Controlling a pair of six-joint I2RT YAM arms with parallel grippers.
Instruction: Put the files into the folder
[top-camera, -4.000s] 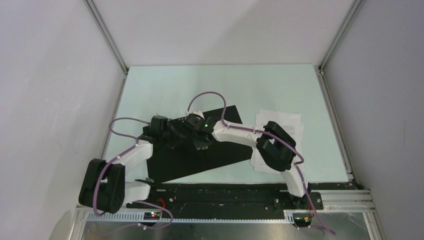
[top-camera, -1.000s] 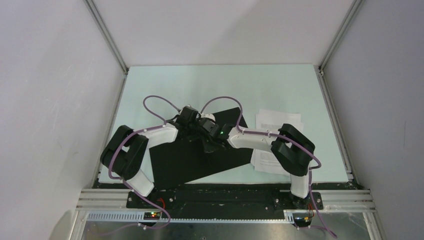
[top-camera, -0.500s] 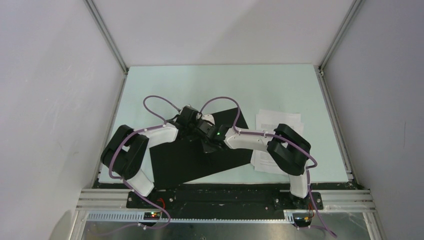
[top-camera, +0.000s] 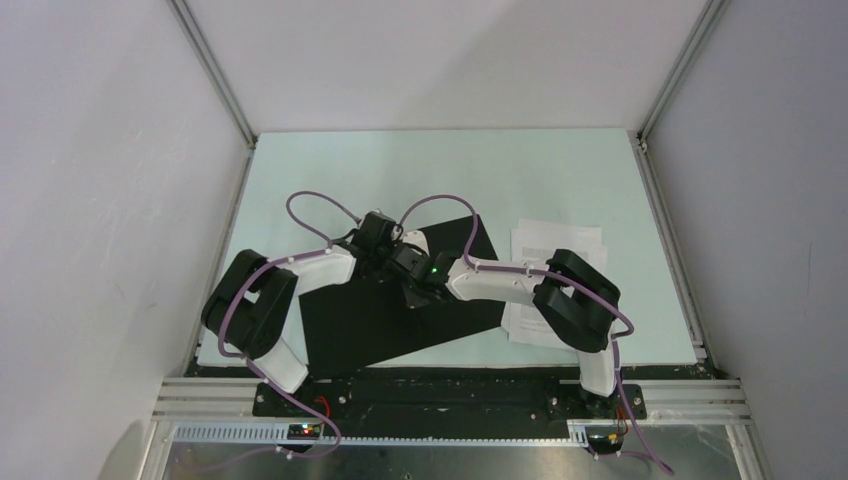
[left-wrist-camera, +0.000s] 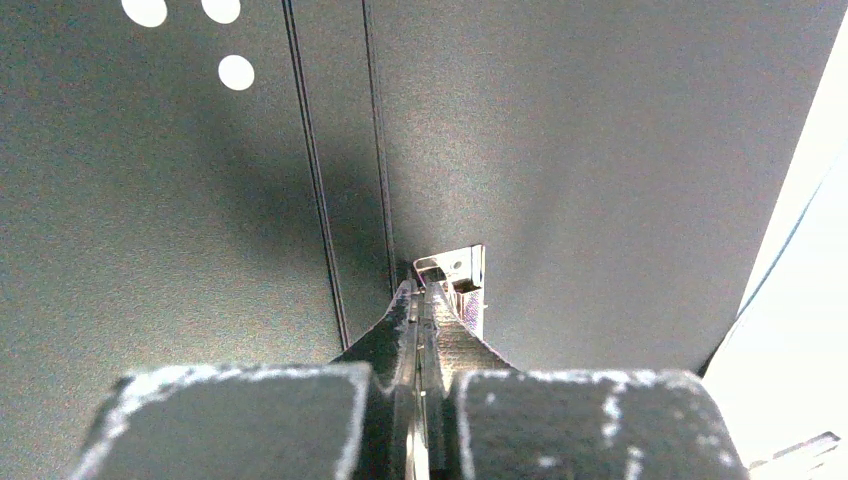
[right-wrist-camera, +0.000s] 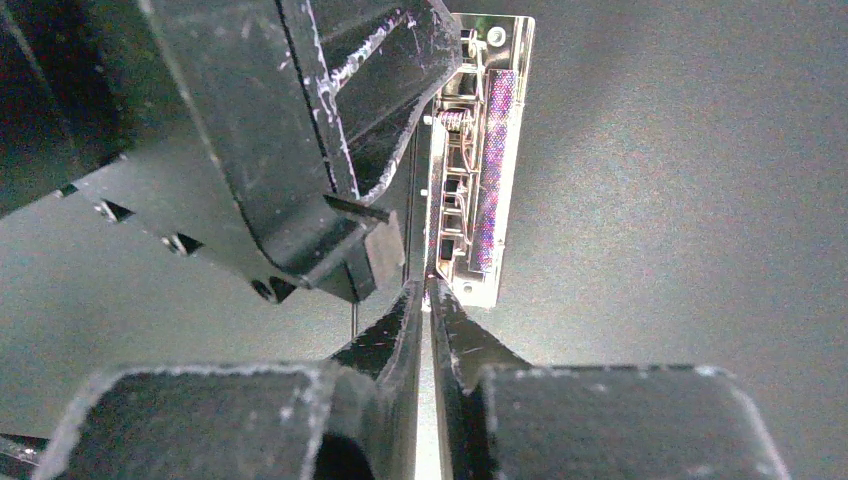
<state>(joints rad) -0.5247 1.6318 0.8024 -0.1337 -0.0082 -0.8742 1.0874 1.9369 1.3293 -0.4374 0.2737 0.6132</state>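
The folder (top-camera: 370, 320) lies open on the table, black inside up. Its metal clip (right-wrist-camera: 480, 160) sits by the spine and also shows in the left wrist view (left-wrist-camera: 462, 270). My left gripper (top-camera: 395, 262) and right gripper (top-camera: 412, 275) meet over it. The left gripper (left-wrist-camera: 428, 292) is shut with a thin metal strip of the clip between its fingers. The right gripper (right-wrist-camera: 428, 292) is shut on the near end of the clip's raised lever. The left fingers (right-wrist-camera: 370, 150) show beside the clip. The files (top-camera: 545, 243) lie to the folder's right, partly under my right arm.
Grey enclosure walls stand close on three sides. The rail at the table's near edge (top-camera: 450, 385) carries both arm bases. Purple cables loop above both wrists (top-camera: 320, 205). Small round holes (left-wrist-camera: 236, 72) show in the folder's black face.
Over four seconds the left arm swung in from the left to the clip. In the last second the right gripper shifted slightly left; the folder and files stayed put.
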